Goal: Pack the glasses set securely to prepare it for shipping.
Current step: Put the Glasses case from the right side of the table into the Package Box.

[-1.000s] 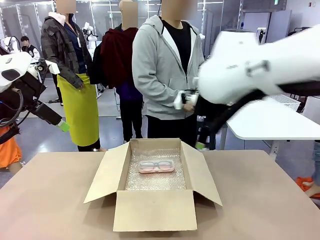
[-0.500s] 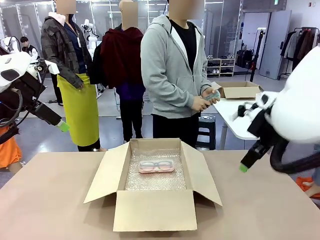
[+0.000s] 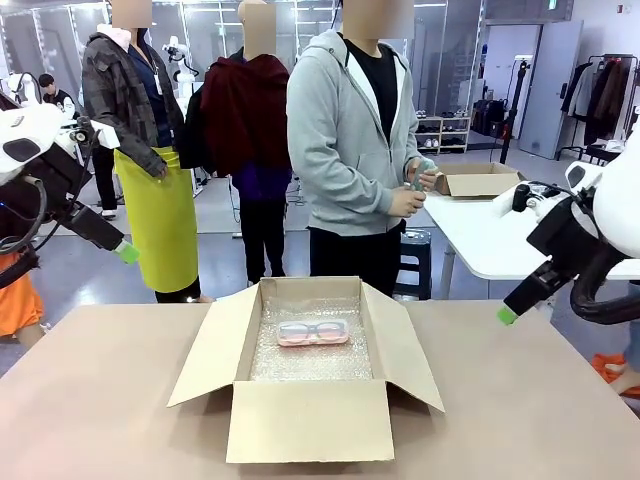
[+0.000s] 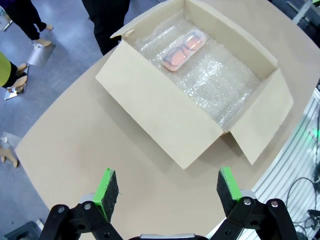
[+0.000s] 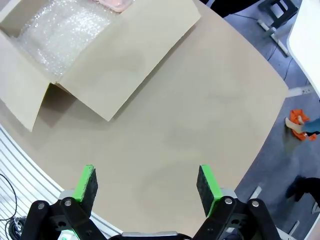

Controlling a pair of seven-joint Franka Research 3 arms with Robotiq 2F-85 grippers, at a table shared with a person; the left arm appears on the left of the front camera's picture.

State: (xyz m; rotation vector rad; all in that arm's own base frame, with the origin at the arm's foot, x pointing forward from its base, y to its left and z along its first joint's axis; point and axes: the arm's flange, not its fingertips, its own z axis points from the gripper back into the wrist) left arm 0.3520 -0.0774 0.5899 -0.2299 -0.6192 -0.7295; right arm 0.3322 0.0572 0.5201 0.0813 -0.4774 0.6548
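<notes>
The brown table (image 3: 90, 400) is carrying an open cardboard box (image 3: 310, 420), its four flaps splaying outward around the opening. A person in a grey hoodie (image 3: 345, 150) is standing at the far edge, directly behind the box, holding a small pale green object (image 3: 426, 170), apparently the mint green case, in both hands. Bubble wrap (image 3: 310, 365) is lining the box floor, and the pink glasses case (image 3: 313, 333) is lying flat on it near the far wall, spectacles showing through its top. The left gripper (image 4: 166, 175) is hanging wide and empty off the box's left side; the right gripper (image 5: 146, 172) is hanging equally wide and empty over bare table at the right.
</notes>
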